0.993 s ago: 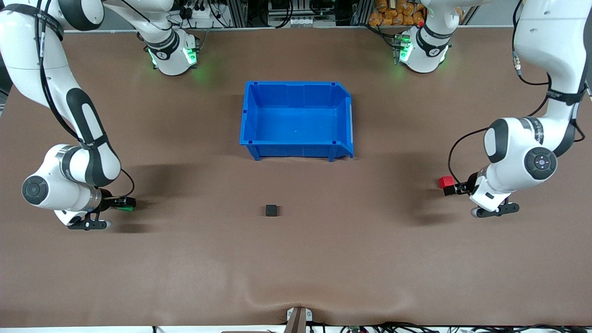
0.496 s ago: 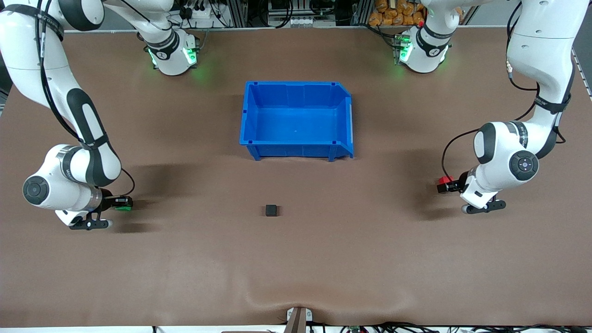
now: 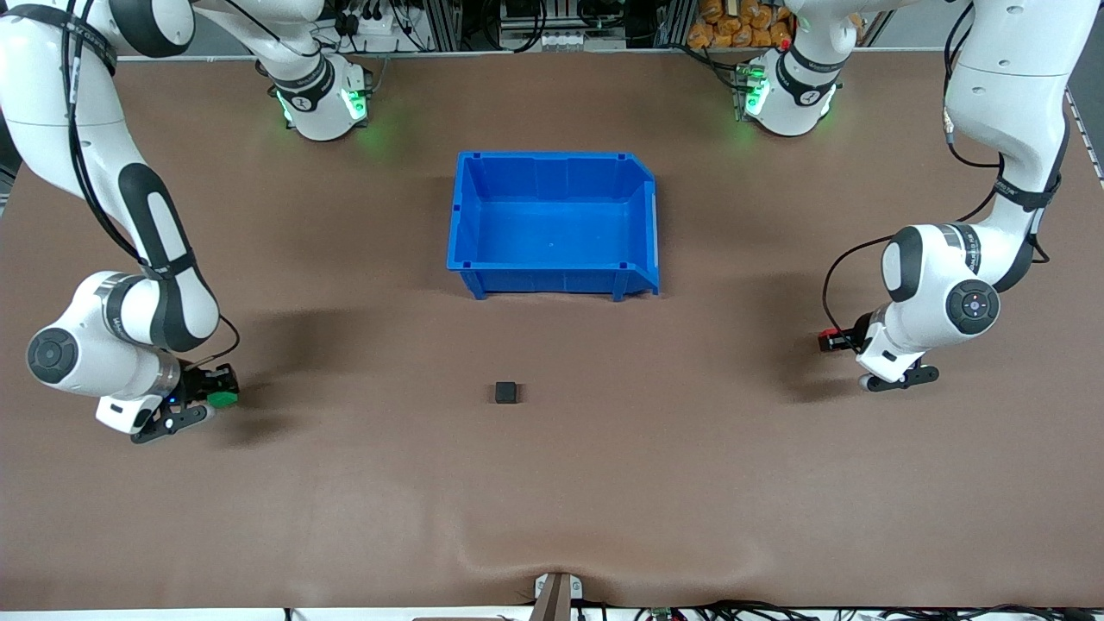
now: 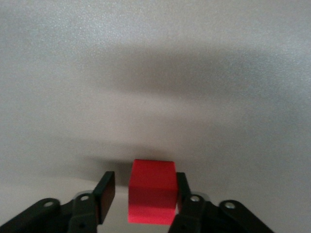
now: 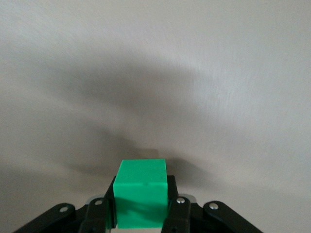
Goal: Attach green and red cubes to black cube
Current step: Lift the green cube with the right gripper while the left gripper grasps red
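Note:
The black cube (image 3: 506, 392) sits alone on the brown table, nearer the front camera than the blue bin. My left gripper (image 3: 832, 340) is low at the left arm's end of the table. It is open around the red cube (image 4: 151, 191): one finger touches the cube and a gap shows at the other. Only a sliver of the red cube (image 3: 828, 334) shows in the front view. My right gripper (image 3: 220, 392) is at the right arm's end, shut on the green cube (image 5: 140, 199), which also shows in the front view (image 3: 223, 399).
An empty blue bin (image 3: 552, 278) stands mid-table, farther from the front camera than the black cube. The arm bases stand along the farthest table edge. Bare brown table lies between the black cube and each gripper.
My left gripper has slid over the red cube, which now sits between its fingers. My right gripper has shifted a little toward the front camera with the green cube.

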Motion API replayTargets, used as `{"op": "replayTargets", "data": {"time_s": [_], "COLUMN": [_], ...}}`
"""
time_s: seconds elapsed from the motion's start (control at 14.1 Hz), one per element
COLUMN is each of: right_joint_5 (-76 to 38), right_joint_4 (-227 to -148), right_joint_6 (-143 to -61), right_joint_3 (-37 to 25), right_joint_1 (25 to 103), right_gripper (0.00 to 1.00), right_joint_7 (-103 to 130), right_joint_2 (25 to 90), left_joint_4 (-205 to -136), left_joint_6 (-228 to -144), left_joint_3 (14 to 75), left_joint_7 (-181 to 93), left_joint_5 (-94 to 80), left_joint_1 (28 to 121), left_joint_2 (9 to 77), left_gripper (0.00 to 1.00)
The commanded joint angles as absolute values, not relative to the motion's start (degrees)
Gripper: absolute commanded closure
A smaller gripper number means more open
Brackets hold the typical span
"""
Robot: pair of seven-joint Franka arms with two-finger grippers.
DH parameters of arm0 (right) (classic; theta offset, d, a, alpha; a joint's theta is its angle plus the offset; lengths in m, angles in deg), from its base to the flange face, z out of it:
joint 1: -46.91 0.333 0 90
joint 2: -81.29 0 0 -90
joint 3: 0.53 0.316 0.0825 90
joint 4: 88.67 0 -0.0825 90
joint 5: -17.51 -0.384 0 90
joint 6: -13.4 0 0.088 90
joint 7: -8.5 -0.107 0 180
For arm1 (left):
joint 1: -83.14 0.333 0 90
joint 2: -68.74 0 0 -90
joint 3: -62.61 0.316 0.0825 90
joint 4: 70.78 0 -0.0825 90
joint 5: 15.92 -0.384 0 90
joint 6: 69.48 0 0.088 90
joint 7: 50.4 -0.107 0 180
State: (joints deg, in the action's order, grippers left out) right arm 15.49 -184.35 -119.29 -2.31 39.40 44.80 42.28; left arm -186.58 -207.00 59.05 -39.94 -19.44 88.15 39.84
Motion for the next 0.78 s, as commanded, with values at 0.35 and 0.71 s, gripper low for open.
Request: {"op": "replayTargets", "data": {"time_s": [0.35, 0.71], "right_joint_5": [15.40, 15.14], "right_joint_4": [-178.58, -177.88], "right_joint_6": [-118.69, -118.69], "right_joint_3": [1.48, 3.07], "right_joint_1": [44.88, 56.55], "right_gripper": [0.97, 0.98], "right_joint_7": [75.63, 82.60], "right_joint_2": [42.53, 41.13], "left_joint_4": [-186.36, -181.70], "left_joint_6": [-207.74, -207.56], "left_joint_3": [58.30, 58.12], "left_joint_7": [-29.78, -22.81], "left_joint_5": [-20.93, -20.41], "left_joint_1": [87.89, 87.36], "left_joint_2": [40.97, 40.79], "left_gripper": [1.00, 1.00]}}
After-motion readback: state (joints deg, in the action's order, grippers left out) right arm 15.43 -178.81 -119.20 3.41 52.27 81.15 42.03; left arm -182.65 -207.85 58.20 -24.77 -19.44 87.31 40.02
